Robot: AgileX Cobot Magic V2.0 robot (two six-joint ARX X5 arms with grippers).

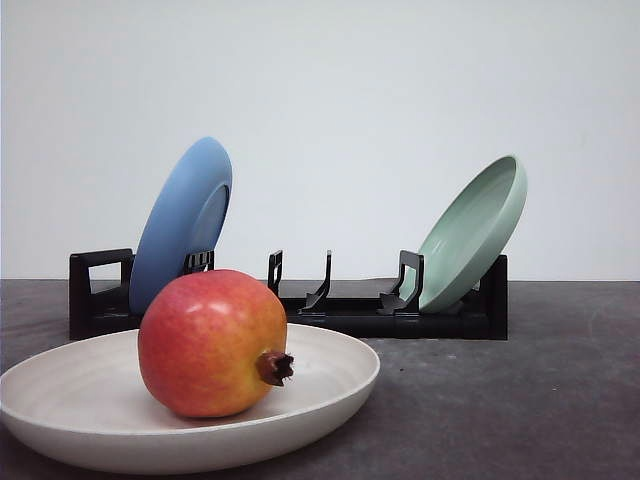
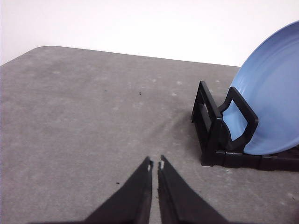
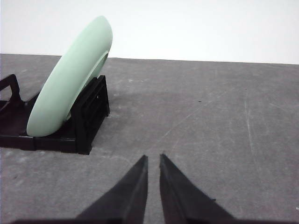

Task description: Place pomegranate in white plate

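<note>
Pomegranate (image 1: 212, 342) sits already inside the white plate (image 1: 330, 395), crown nub sideways. I judge it heavy, hard and glossy, so I would grip across its widest middle. Left gripper (image 2: 155, 164) and right gripper (image 3: 152, 158) are both closed, holding nothing.

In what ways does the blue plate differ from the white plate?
The blue plate stands tilted on edge in the black rack; the white plate lies flat on the table. The blue plate holds nothing; the white plate holds the pomegranate. The blue plate sits farther back; the white plate is nearest. Both are round and shallow.
</note>
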